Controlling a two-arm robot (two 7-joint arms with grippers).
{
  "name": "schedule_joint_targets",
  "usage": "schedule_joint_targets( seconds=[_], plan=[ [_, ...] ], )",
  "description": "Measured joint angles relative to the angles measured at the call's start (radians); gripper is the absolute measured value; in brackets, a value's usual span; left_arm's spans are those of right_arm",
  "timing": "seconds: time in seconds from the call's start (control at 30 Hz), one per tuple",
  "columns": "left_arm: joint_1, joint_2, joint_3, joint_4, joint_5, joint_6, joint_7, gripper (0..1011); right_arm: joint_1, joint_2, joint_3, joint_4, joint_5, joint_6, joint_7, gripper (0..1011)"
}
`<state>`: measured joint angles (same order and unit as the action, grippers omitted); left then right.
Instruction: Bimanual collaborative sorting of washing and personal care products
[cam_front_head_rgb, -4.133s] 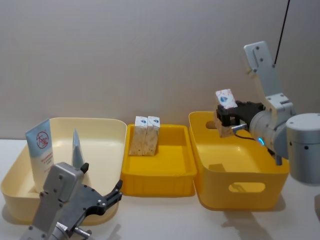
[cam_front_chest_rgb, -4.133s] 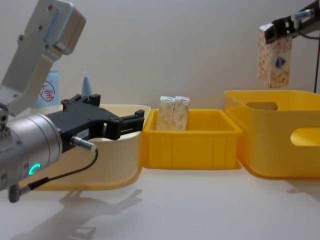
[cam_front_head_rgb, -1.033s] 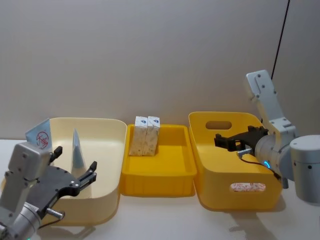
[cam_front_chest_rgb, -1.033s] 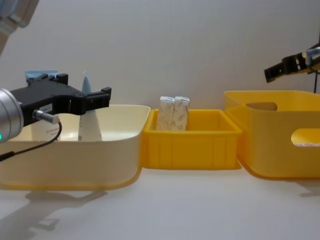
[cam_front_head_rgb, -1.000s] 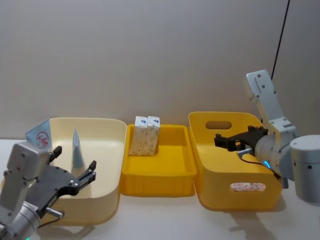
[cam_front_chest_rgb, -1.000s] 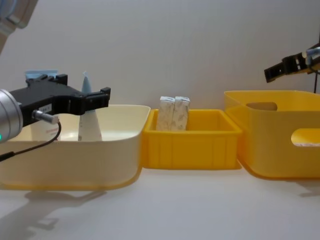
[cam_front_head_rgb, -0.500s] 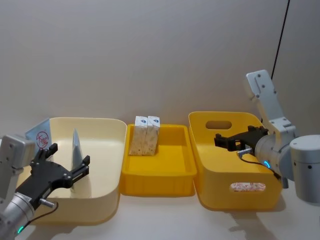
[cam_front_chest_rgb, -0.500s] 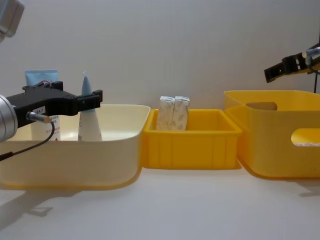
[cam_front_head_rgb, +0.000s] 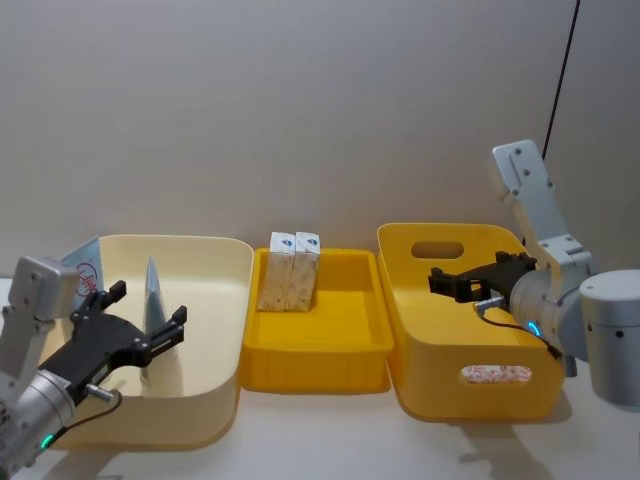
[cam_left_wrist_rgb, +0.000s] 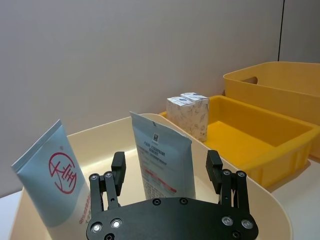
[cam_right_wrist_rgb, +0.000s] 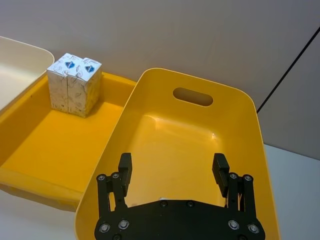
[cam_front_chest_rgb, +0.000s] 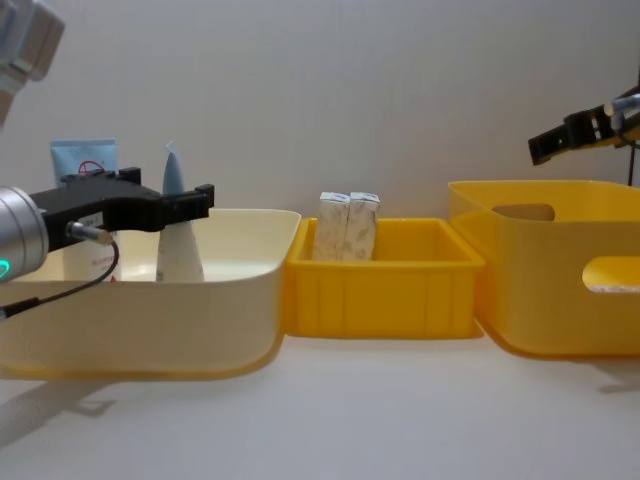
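Left wrist view: the left gripper (cam_left_wrist_rgb: 166, 159) is gaping wide toward the centre tube (cam_left_wrist_rgb: 159, 145); closing crooked risks toppling it. The right gripper (cam_front_head_rgb: 438, 283) is idling wide over the right-hand bin (cam_front_head_rgb: 430, 385).

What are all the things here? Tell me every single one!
cream bin: one, cream, on the robot's left
shallow tray: one, yellow, in the middle
deep bin: one, yellow, on the right
squeeze tubes: two, white and pale blue, standing in the cream bin
cartons: three, cream with reddish print; two upright in the shallow tray, one lying in the deep bin
table: one, white, under everything
left gripper: black, open, over the cream bin by the squeeze tubes
right gripper: black, open, above the deep bin
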<state>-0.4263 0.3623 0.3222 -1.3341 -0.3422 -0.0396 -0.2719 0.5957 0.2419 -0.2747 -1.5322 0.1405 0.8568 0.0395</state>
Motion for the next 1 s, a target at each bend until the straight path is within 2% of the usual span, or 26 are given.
schedule_joint_targets(
  seconds=[0.57,0.73,1.0],
  plan=[
    [-0.061,-0.024,0.020,0.087,0.016,-0.006,-0.053,1004,0.000,0.000,0.000,0.000,0.000,0.000,0.000,1001],
    [-0.068,-0.027,0.022,0.098,0.019,-0.007,-0.060,932,0.000,0.000,0.000,0.000,0.000,0.000,0.000,1001],
    [-0.076,-0.030,0.024,0.110,0.021,-0.008,-0.066,705,0.000,0.000,0.000,0.000,0.000,0.000,0.000,1001]
  ],
)
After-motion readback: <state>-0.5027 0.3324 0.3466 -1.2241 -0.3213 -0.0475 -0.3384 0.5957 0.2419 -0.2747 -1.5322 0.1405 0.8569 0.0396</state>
